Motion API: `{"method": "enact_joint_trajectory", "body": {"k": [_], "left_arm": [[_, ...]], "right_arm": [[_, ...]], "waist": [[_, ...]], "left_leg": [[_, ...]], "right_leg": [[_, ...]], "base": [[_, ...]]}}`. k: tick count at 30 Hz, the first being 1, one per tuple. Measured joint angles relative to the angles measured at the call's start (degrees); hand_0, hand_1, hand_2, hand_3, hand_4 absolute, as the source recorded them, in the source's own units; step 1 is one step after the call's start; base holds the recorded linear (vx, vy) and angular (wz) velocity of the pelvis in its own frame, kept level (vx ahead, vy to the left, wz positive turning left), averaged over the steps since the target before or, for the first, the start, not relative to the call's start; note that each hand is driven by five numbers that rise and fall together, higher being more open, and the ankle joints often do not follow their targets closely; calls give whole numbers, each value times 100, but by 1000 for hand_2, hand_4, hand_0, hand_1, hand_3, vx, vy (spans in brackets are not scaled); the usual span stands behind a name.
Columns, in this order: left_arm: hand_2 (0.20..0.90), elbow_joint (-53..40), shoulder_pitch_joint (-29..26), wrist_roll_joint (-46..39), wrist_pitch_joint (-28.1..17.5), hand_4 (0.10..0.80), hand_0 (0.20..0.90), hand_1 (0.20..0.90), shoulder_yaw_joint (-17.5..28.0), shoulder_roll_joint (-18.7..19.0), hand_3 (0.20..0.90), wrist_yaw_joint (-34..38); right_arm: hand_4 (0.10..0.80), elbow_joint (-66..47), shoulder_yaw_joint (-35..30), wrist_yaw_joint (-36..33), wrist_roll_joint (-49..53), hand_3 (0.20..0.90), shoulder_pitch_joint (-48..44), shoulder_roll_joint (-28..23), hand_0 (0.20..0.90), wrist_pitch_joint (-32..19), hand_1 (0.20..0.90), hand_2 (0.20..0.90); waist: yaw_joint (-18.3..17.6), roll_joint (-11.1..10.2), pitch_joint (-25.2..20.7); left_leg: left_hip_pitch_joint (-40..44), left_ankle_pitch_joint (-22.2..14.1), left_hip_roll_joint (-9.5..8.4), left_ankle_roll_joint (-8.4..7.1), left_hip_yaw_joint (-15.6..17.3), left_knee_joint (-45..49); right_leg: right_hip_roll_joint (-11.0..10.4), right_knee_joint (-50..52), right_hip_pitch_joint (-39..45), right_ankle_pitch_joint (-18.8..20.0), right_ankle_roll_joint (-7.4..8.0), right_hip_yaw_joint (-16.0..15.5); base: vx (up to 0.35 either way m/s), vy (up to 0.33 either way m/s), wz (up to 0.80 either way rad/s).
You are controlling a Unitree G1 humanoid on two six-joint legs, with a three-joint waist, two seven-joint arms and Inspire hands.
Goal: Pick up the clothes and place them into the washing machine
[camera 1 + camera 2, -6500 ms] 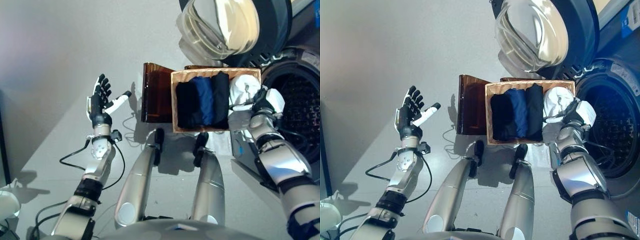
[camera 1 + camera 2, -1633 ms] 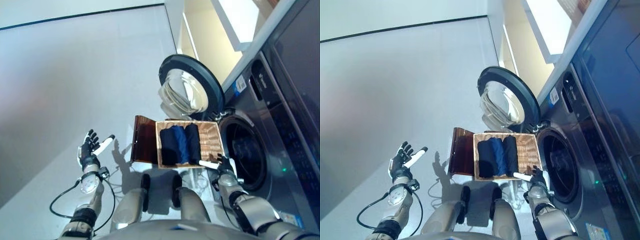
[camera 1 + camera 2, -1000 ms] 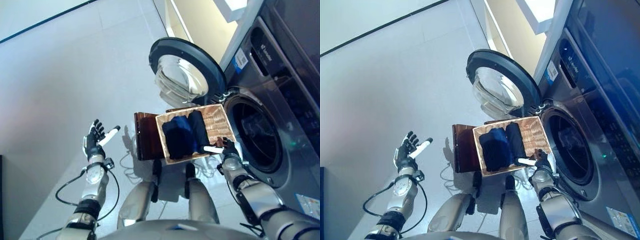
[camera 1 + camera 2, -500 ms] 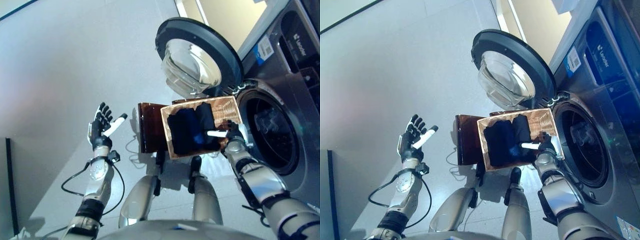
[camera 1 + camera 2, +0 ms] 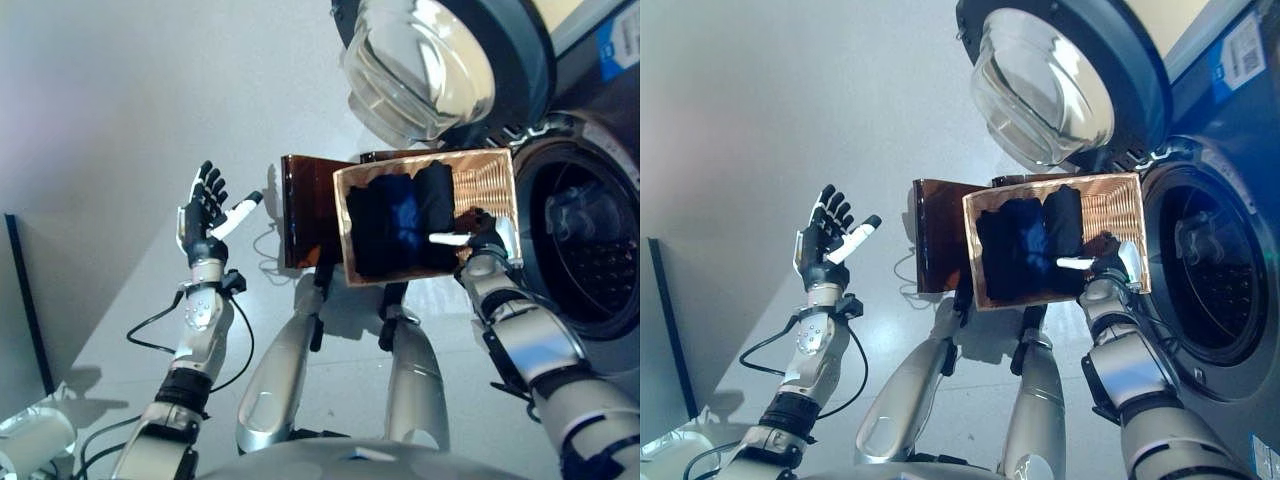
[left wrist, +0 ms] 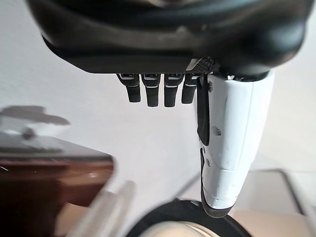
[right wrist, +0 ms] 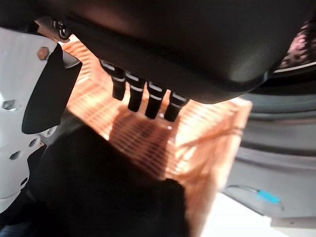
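While unheld, clothes (image 5: 400, 222) beside right hand (image 5: 482, 232) (basket).

Basket (image 5: 490, 180) woven wicker; clothes (image 5: 400, 225) dark matt cloth; door (image 5: 420, 60) glossy glass.

Both eye views look steeply down from the robot's head. They share nearly the whole scene: the wicker basket (image 5: 425, 215) at centre frame, the open washing machine door (image 5: 440, 55) at upper right, the drum opening (image 5: 590, 240) at the right edge and the grey floor (image 5: 120, 90) across the left half. The right eye view sits slightly to one side, so the basket (image 5: 1052, 240) lies a little further left in it.

The left wrist view looks along the left hand (image 6: 163, 49) from very close, towards the floor and the door's dark rim at its lower edge. The right wrist view looks past the right hand (image 7: 148, 64) from just as near, straight into the basket (image 7: 197, 128).
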Motion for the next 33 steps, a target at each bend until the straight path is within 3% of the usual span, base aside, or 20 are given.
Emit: {"method": "enact_joint_trajectory", "body": {"k": [6,7,8,9,23,33], "left_arm": [[900,264,-151,25,7,800,900,900,-232,81,900,35],[900,329,-164,38,30,800,900,900,-268,78,900,34],[900,366,-160,37,54,800,900,900,-282,72,900,36],[900,492,-174,36,90,800,900,900,-306,66,900,37],[900,1146,-117,37,232,800,900,900,-349,67,900,198],[900,1750,-12,32,268,800,900,900,-342,65,900,152]], "right_arm": [[800,259,87,-102,19,900,-311,-92,900,86,900,900],[710,351,92,-106,16,774,-441,-110,774,162,774,774],[524,350,94,-123,-32,513,-485,-145,513,198,513,513],[300,365,93,-140,-83,200,-511,-184,200,254,200,200],[300,446,117,-381,-529,200,-642,-280,200,543,200,200],[300,227,-469,-332,-253,200,-355,-394,200,470,200,200]], "waist": [[274,36,19],[258,59,26],[269,70,31],[292,77,35],[438,105,25],[312,271,-47]], "left_leg": [[-117,16,-72,20,-81,11],[-142,28,-91,27,-110,14],[-178,40,-106,26,-149,18],[-210,58,-121,31,-191,19],[-254,113,-232,80,-213,81],[170,96,-219,67,-99,39]], "right_leg": [[-101,28,-77,-17,25,-119],[-121,35,-83,-31,36,-143],[-139,35,-96,-34,39,-179],[-154,35,-105,-38,44,-213],[-275,133,-156,-35,100,-216],[-264,10,234,-27,111,-113]], "base": [[2,58,10],[11,24,18],[21,43,24],[23,40,20],[6,10,2],[17,-7,-6]]}}
